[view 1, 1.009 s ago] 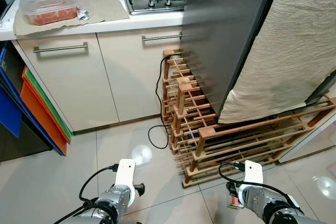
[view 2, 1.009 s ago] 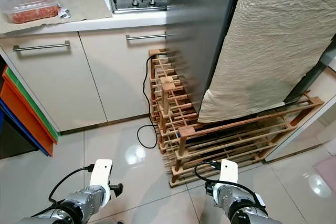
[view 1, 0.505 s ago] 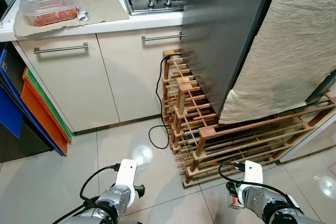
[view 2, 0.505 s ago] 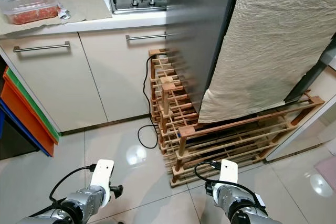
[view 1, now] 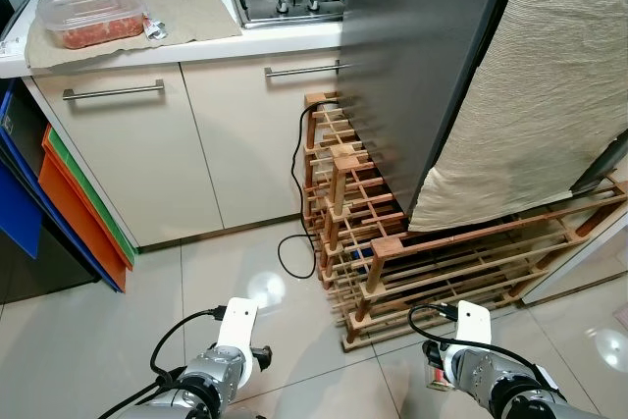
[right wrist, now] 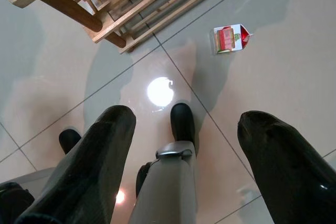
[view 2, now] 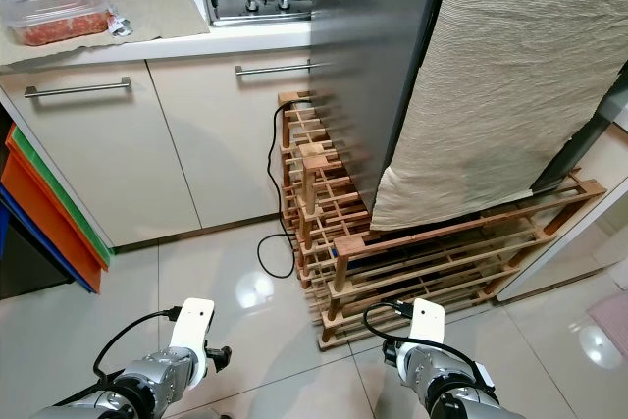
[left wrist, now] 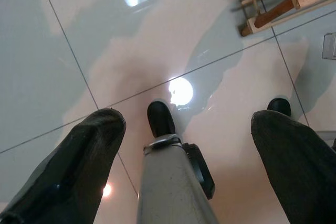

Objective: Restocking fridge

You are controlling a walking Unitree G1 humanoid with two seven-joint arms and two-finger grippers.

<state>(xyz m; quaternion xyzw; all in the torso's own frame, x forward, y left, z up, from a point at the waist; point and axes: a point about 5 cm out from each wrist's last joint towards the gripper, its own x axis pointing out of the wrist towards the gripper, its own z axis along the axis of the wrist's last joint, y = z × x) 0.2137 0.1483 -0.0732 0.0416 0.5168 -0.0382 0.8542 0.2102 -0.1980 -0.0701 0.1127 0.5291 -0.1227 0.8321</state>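
Bright, sharp; lamp glare on floor [view 1: 265,288]

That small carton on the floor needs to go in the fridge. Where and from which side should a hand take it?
Grip the small carton across its two flat sides at mid-body, coming straight down from above. It seems to lie flat on the tiled floor with bare floor around it; the right hand hangs open above.

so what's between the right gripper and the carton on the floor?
Bare glossy tile in the right wrist view: right gripper, open, hangs above the floor; carton lies apart.
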